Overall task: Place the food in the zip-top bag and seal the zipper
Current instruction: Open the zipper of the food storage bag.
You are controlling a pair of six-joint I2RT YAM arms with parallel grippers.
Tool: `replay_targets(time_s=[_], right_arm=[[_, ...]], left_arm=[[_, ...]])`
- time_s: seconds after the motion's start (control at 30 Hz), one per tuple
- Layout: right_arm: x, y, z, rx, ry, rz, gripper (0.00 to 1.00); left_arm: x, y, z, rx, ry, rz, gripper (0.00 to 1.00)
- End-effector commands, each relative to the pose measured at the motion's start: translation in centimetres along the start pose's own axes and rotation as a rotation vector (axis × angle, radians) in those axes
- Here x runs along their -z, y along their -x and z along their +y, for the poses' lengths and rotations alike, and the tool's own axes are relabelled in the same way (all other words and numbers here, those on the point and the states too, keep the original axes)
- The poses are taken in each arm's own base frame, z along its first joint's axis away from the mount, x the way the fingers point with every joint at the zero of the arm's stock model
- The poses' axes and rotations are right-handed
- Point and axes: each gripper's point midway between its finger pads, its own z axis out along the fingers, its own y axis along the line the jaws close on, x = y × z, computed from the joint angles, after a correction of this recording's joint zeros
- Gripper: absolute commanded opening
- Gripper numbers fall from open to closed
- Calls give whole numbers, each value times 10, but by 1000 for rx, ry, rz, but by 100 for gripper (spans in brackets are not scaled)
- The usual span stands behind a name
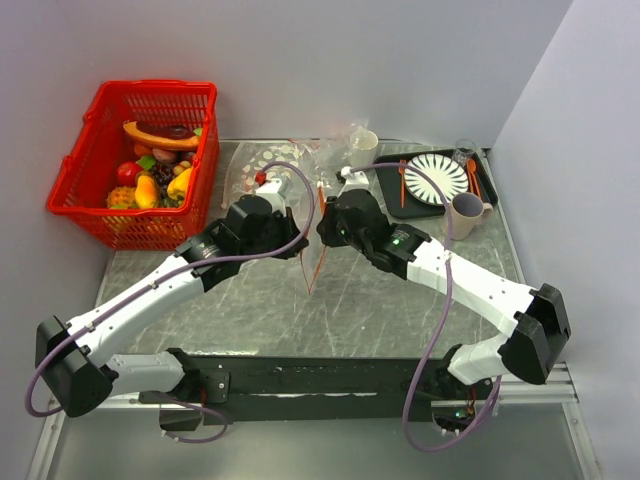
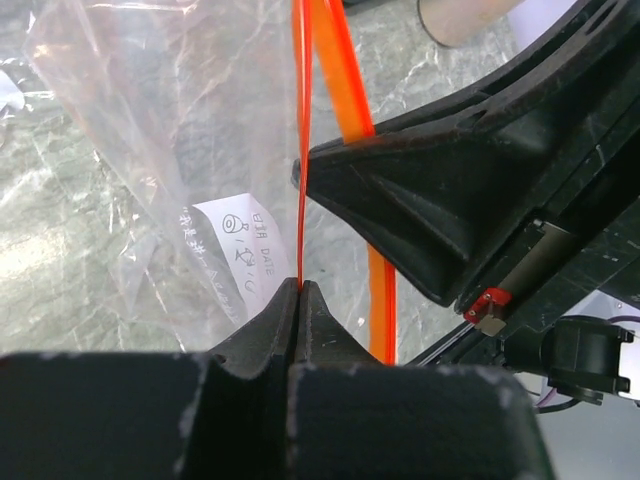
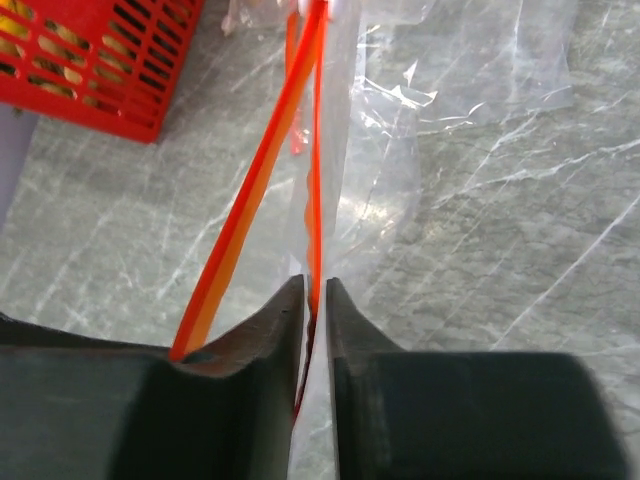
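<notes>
The zip-top bag point(image 2: 190, 130) hangs between my two grippers over the middle of the table, its clear film spreading away from both point(image 3: 390, 140). Its zipper point(image 1: 317, 255) is a thin orange-red strip. My left gripper point(image 2: 299, 287) is shut on one thin edge of the zipper point(image 2: 300, 150). The jaws of my right gripper point(image 3: 314, 285) stand slightly apart, with the zipper point(image 3: 316, 180) passing loosely through the gap. A second orange strip point(image 3: 250, 190) to its left is held by my left gripper. In the top view the left gripper point(image 1: 300, 226) and the right gripper point(image 1: 326, 228) nearly touch. Toy food point(image 1: 150, 182) lies in the basket.
A red basket point(image 1: 100, 130) stands at the back left. Behind the grippers lies a clear bag printed with white dots point(image 1: 255, 162). At the back right a black tray point(image 1: 395, 200) carries a striped plate point(image 1: 437, 178) and orange utensils. A grey mug point(image 1: 466, 213) and a white cup point(image 1: 364, 146) stand nearby.
</notes>
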Motion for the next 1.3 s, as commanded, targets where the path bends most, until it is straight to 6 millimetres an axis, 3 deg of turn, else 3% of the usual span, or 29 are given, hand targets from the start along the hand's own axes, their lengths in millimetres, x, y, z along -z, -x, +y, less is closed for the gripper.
replay_targets(time_s=[0.0,0.03,0.13,0.23,0.27,0.33,0.4,0.47,0.5,0.57,0.63,0.7,0.77,0.8,0.83,0.97,1.07,1.2,1.23,1.27], right_arm=[[13,16,9,-22,49,-22,8],[15,15,9,-25,54,-20,0],[15,4,-2,-8,17,4,0],[15,5,-30,46,-118,12,0],[18,13,-35,75,-144,3,0],[25,17,-59,137,-255,25,0],[39,31,-67,174,-311,21,0],[54,51,-72,213,-355,-17,0],[62,52,-77,234,-382,-2,1],[76,67,-82,258,-425,-27,2],[87,69,-92,284,-479,-15,4],[98,76,-105,311,-565,-31,6],[107,85,-121,311,-658,-67,7],[110,87,-126,302,-677,-74,7],[112,90,-128,277,-689,-88,6],[107,93,-133,257,-706,-96,5],[92,88,-126,259,-669,-71,5],[65,73,-105,240,-536,-6,5],[62,72,-101,237,-516,1,5],[59,72,-98,233,-504,3,5]], left_arm=[[4,22,-2,-19,32,-58,1],[4,24,0,-14,50,-64,1],[4,27,11,-9,115,-76,1],[4,34,16,-19,155,-90,1],[0,35,15,-24,156,-87,1],[-4,43,2,-29,106,-100,1],[-16,34,-16,-39,-4,-58,1],[-30,37,-31,-13,-82,-77,1],[-35,32,-41,-3,-139,-54,1],[-52,29,-48,41,-185,-41,1],[-61,27,-50,86,-197,-25,1],[-70,24,-40,122,-183,-23,1],[-71,33,-16,180,-150,-44,1],[-73,26,1,211,-125,-31,1],[-72,34,26,245,-86,-52,1],[-61,29,82,233,84,-91,1],[-59,20,85,219,87,-85,1],[-60,15,69,229,2,-97,3],[-59,14,66,221,-4,-98,6],[-59,17,64,210,-1,-101,23]])
